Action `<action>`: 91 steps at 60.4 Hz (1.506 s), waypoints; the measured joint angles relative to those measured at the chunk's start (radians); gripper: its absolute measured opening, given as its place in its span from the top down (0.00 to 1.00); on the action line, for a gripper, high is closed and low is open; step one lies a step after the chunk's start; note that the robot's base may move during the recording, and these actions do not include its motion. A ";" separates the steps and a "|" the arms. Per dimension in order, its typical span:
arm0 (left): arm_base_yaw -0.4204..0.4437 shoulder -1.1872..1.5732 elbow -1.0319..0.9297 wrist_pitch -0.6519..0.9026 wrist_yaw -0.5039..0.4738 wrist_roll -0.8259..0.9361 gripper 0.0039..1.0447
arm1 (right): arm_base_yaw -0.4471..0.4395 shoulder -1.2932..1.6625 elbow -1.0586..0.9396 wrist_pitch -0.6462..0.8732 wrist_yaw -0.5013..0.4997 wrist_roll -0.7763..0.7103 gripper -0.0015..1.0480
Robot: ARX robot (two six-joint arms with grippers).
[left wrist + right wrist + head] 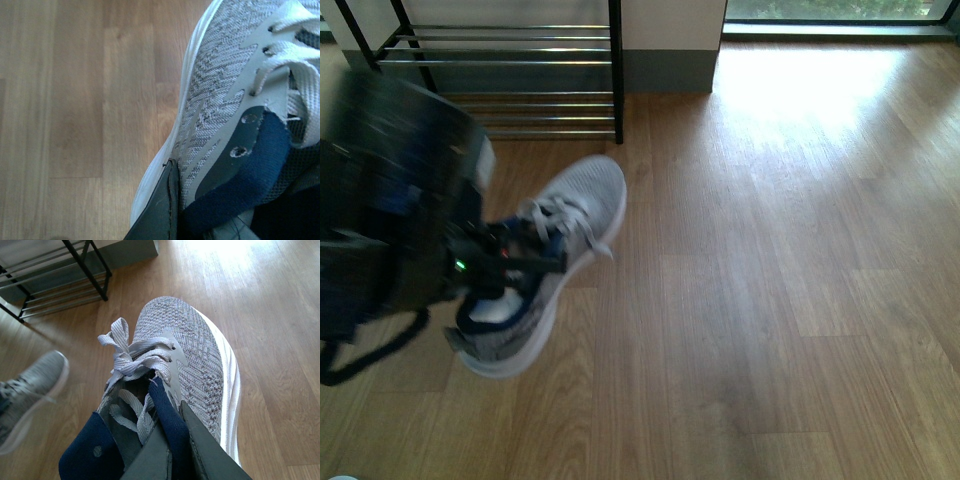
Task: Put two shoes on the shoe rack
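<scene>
In the front view my left gripper point(515, 262) is shut on a grey knit sneaker point(570, 225) and holds it tilted above the wooden floor, toe toward the shoe rack point(510, 60). In the left wrist view the gripper point(182, 215) pinches that sneaker's point(215, 85) side wall by the navy collar. In the right wrist view my right gripper point(172, 450) is shut on the navy collar of the second grey sneaker point(195, 355). The first sneaker point(30, 385) shows blurred beside it, and the rack point(60, 275) beyond. The right arm is out of the front view. The pale blue slides are out of view.
The rack stands against a grey skirting and white wall point(670, 40). A window sill with bright sunlight on the floor point(820, 80) lies at the far right. Wooden floor point(770, 300) spreads to the right of the held sneaker.
</scene>
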 joint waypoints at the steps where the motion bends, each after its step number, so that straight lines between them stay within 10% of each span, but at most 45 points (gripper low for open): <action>1: 0.004 -0.023 -0.011 -0.002 -0.002 0.000 0.99 | 0.000 0.000 0.000 0.000 0.000 0.000 0.99; 41: 0.231 -1.364 -0.377 -0.552 -0.075 0.060 0.99 | 0.000 0.000 0.000 0.000 0.000 0.000 0.99; 91: 0.239 -1.391 -0.377 -0.557 -0.072 0.074 0.99 | 0.000 -0.001 -0.001 0.000 0.000 0.000 0.99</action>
